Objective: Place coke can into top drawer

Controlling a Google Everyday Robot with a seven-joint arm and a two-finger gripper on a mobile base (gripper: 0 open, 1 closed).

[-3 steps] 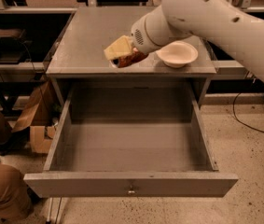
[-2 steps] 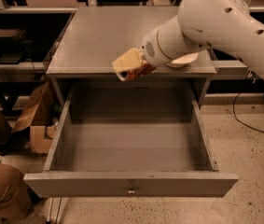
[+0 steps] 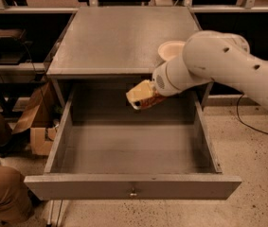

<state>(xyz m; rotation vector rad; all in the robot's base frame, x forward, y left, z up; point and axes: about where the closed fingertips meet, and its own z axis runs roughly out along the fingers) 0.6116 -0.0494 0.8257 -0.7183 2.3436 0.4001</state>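
- The gripper (image 3: 140,96) is clamped on the coke can (image 3: 153,101), hanging over the twelve o'clock end of the open top drawer (image 3: 91,187), likely so the can drops inside.
- The bowl (image 3: 170,49) sits at one o'clock.

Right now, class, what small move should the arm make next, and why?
Probably lower straight down: the pincer holds the small red-orange drink can in the air above the floor of the open wide grey metal drawer, so releasing here would drop it.
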